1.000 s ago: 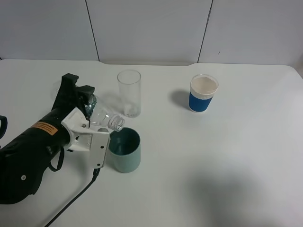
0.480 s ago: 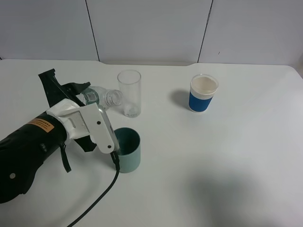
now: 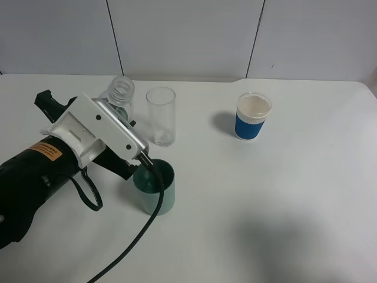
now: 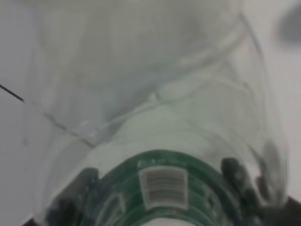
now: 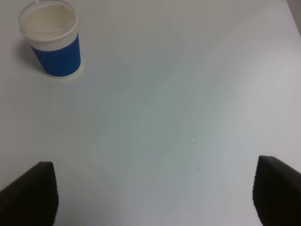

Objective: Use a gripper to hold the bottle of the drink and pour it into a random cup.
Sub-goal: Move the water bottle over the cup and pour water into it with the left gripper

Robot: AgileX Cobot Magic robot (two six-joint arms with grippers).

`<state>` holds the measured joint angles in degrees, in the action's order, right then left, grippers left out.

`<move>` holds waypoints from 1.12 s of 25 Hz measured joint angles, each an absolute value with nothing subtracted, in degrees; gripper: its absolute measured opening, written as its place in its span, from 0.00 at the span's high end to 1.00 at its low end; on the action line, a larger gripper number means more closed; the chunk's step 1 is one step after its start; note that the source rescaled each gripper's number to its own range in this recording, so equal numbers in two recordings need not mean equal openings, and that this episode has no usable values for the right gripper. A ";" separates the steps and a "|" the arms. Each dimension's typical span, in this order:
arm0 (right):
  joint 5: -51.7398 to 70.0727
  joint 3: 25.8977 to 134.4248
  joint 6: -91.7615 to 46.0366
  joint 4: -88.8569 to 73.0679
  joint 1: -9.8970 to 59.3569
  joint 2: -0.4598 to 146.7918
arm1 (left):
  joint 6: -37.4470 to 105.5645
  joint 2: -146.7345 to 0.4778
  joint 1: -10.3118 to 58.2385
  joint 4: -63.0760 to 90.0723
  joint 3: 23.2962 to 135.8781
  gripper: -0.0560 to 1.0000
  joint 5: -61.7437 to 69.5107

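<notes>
Gripping ribbed clear bottle (image 3: 121,89), apparently plastic

Jaws of the right gripper (image 5: 155,202) wide apart, dark fingertips (image 5: 28,193) either side, white table (image 5: 164,117) between them, blue-and-white paper cup (image 5: 51,40) upright, well ahead, toward one jaw's side

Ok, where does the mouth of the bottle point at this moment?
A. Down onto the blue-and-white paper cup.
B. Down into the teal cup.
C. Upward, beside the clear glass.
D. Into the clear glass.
C: in the high view the bottle, gripped by the left end effector, has its ribbed neck pointing up beside the clear glass, not over the teal cup.
</notes>
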<state>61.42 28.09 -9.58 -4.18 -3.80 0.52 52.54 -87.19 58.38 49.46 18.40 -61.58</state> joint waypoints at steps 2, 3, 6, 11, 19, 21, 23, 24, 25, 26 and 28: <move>61.42 28.09 -9.58 -4.18 -3.80 0.52 | 47.03 -87.19 58.38 47.89 18.40 0.93 -61.58; 61.42 28.09 -9.58 -4.18 -3.80 0.52 | 45.21 -87.19 58.38 46.99 18.40 0.93 -61.58; 61.42 28.09 -9.58 -4.18 -3.80 0.52 | 40.66 -87.19 58.38 44.25 18.40 0.93 -61.76; 61.42 28.09 -9.58 -4.18 -3.80 0.52 | 37.14 -87.19 58.38 40.03 18.40 0.93 -62.11; 61.42 28.09 -9.58 -4.18 -3.80 0.52 | 29.90 -87.19 56.74 31.46 18.40 0.93 -62.04; 61.42 28.09 -9.58 -4.18 -3.80 0.52 | 25.76 -87.19 54.02 25.78 18.40 0.93 -61.68; 61.42 28.09 -9.58 -4.18 -3.80 0.52 | 20.24 -87.19 51.12 20.56 18.40 0.93 -61.62; 61.42 28.09 -9.58 -4.18 -3.80 0.52 | 18.12 -87.19 49.50 18.03 18.40 0.93 -61.60; 61.42 28.09 -9.58 -4.18 -3.80 0.52 | 15.85 -87.19 47.87 15.75 18.40 0.93 -61.33; 61.42 28.09 -9.58 -4.18 -3.80 0.52 | 14.00 -87.19 46.50 13.98 18.40 0.93 -60.95; 61.42 28.09 -9.58 -4.18 -3.80 0.52 | 11.59 -87.19 43.08 9.91 18.40 0.93 -60.12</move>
